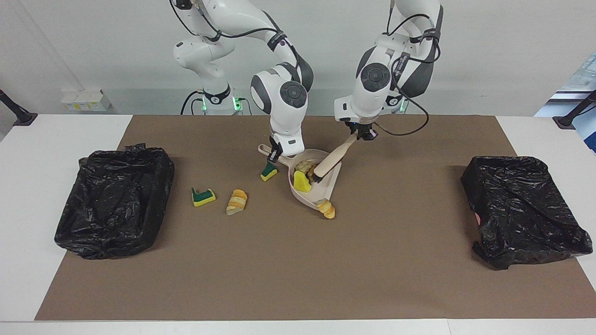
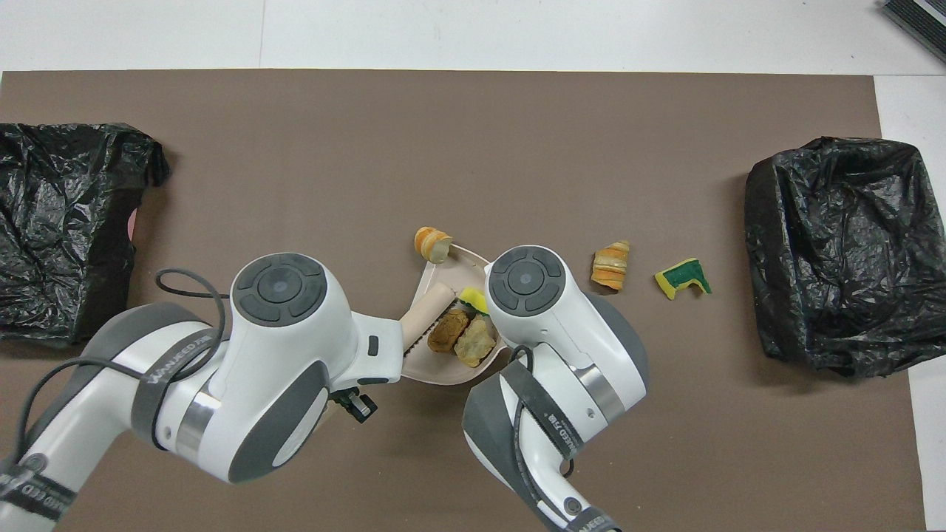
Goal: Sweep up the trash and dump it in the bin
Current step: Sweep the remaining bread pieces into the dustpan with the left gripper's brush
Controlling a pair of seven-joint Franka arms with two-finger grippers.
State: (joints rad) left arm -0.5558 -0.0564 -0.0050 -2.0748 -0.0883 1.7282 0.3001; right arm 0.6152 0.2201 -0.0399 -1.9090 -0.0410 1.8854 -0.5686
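gripping a smooth beige brush (image 1: pixel 331 158), left gripper (image 1: pixel 361 134); right gripper (image 1: pixel 274 152) clamps scoop-shaped dustpan (image 1: pixel 333 179).

White table (image 1: pixel 28 186), spread with a brown mat (image 1: pixel 298 270) over most of its top. Resting on the mat, under and just out from the right gripper (image 1: pixel 274 156) jaws: beige dustpan (image 1: pixel 326 188), handle up in those jaws. Touching close beside the same jaws, a green-backed sponge bit (image 1: pixel 268 173). Farther out from them toward the right arm's end, a striped bread-like chunk (image 1: pixel 237 202), then a second green-backed sponge bit (image 1: pixel 203 197), then well apart a black-bagged bin (image 1: pixel 114 200). Below the left gripper (image 1: pixel 361 134) jaws, at the dustpan's lip, an orange bread-like chunk (image 1: pixel 326 208). Well apart from those jaws, at the left arm's end, another black-bagged bin (image 1: pixel 526 209).
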